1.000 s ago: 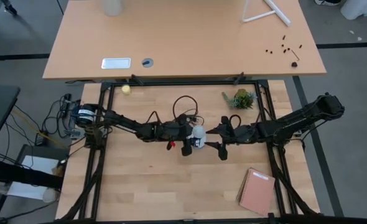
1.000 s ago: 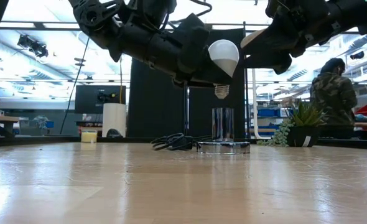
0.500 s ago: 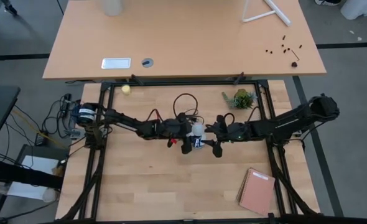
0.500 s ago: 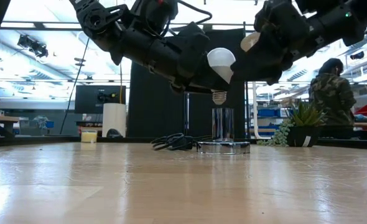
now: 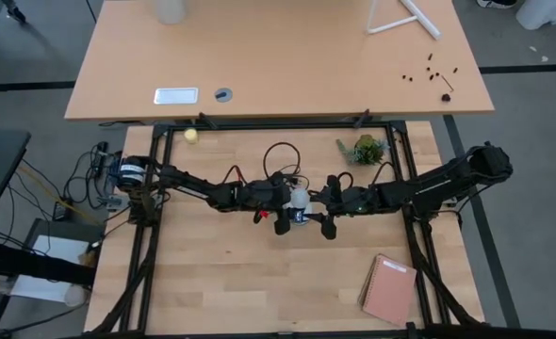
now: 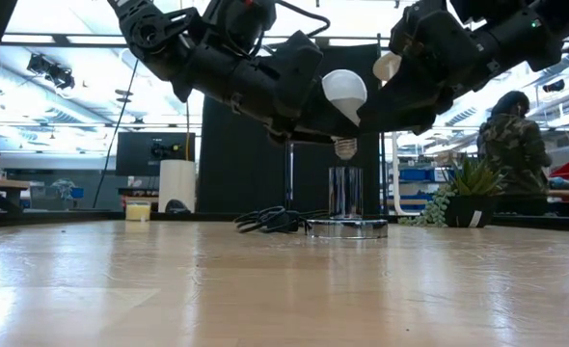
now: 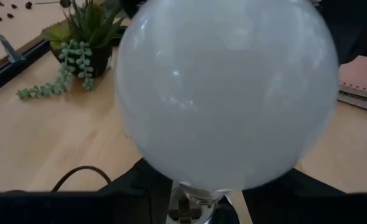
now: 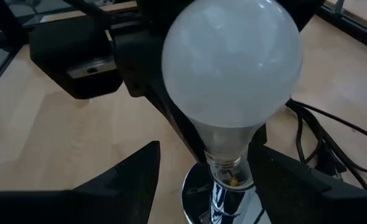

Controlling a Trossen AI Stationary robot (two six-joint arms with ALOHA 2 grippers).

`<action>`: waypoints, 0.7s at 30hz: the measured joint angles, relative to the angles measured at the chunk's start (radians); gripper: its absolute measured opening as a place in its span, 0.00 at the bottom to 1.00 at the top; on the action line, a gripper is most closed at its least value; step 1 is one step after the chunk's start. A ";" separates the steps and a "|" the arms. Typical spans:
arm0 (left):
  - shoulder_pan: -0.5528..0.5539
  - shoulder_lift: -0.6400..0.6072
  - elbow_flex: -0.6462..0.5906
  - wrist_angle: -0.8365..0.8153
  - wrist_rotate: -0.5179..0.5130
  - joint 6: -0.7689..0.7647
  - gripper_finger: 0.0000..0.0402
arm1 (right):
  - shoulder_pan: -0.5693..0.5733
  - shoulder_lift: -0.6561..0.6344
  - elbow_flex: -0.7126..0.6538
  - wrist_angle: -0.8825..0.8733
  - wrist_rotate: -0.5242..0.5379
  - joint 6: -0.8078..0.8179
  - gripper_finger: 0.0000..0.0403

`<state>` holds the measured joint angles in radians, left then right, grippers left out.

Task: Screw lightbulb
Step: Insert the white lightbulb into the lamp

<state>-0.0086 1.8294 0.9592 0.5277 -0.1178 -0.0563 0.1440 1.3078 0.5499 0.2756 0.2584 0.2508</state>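
While the left gripper (image 6: 309, 101) clamps the white pear-shaped lightbulb (image 6: 343, 92), we hover above the silver socket (image 6: 345, 198).
Our right gripper's fingers (image 8: 124, 180) stand open, flanking its neck, apart.

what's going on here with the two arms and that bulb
The left gripper holds the lightbulb in the air, base down, just above the upright chrome socket on the table. The bulb is not yet in the socket. The right gripper is open around the bulb's neck, not clearly gripping it.

One lightbulb (image 6: 344, 90), two grippers
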 joint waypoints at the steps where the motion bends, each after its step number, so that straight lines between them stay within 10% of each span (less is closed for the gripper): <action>1: 0.000 0.000 0.000 -0.001 0.000 0.000 0.42 | 0.000 0.000 0.000 0.000 0.000 0.000 0.62; 21: 0.000 0.000 0.000 -0.036 -0.001 0.046 0.42 | 0.000 -0.001 0.027 -0.100 -0.013 -0.015 0.63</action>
<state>-0.0082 1.8294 0.9592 0.4917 -0.1184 -0.0105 0.1436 1.3071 0.5770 0.1757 0.2451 0.2356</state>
